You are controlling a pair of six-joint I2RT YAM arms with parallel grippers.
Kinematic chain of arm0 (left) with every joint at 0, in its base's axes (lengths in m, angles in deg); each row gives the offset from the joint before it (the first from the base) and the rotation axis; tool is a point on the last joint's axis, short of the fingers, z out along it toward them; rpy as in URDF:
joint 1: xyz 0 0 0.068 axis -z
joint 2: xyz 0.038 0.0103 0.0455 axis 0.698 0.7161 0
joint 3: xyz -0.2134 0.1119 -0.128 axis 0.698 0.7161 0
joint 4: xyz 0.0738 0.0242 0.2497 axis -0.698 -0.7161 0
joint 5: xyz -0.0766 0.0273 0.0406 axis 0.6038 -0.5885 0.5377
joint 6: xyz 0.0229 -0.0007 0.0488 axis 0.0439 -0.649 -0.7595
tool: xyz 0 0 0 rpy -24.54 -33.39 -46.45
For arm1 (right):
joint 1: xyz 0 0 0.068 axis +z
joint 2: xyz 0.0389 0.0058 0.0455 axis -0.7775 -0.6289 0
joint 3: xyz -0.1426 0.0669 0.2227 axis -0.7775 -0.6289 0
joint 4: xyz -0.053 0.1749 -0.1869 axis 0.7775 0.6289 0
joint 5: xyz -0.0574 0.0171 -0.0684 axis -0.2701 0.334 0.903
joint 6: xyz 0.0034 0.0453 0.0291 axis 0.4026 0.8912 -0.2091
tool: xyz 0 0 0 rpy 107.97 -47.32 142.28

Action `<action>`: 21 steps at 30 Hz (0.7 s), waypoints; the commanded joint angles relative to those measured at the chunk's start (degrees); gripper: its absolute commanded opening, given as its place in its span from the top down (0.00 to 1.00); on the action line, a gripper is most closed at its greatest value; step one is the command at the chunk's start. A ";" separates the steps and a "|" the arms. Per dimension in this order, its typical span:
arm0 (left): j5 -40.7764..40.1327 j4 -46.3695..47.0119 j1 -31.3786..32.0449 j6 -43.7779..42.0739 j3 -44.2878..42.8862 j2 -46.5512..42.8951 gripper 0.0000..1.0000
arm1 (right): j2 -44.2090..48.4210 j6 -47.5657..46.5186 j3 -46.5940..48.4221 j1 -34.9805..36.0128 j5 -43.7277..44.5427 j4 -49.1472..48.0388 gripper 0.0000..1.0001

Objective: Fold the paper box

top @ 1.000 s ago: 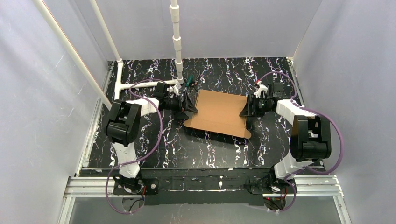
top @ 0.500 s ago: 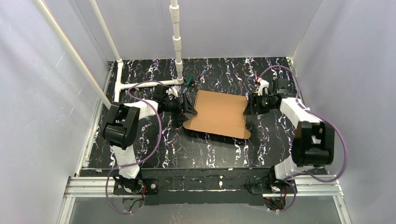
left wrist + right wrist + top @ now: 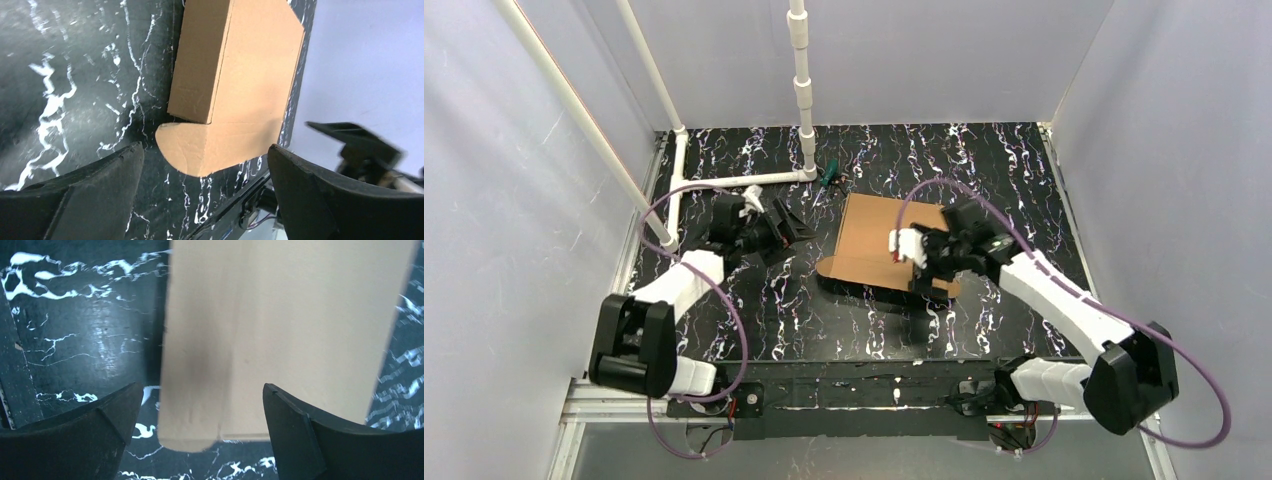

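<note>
The right hand hangs over the near edge of the box with fingers apart and nothing held; whether it touches the cardboard is hard to tell. The left hand, also spread and empty, sits off the box's left side. The box lies flat mid-tabletop. It is likely light, stiff and springy at the creases. Pinch an edge or the rounded flap, not the flat face.

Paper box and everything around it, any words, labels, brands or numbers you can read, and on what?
None can be read.
The paper box shows plain brown cardboard in all three views, with no print.
The small coloured item by the white pipe is too small to read.
</note>
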 commanded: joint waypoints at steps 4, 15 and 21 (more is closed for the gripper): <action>5.99 4.65 -5.22 14.42 11.23 -5.80 0.02 | -3.74 -2.13 -7.48 18.79 23.60 -11.38 0.02; 6.65 5.89 -5.17 18.02 15.50 -6.71 0.09 | -3.13 -3.95 -18.93 24.27 42.57 -30.94 0.42; 9.64 6.24 -4.38 16.49 11.23 -1.52 0.15 | 0.89 -6.92 -22.25 22.91 46.51 -31.32 0.66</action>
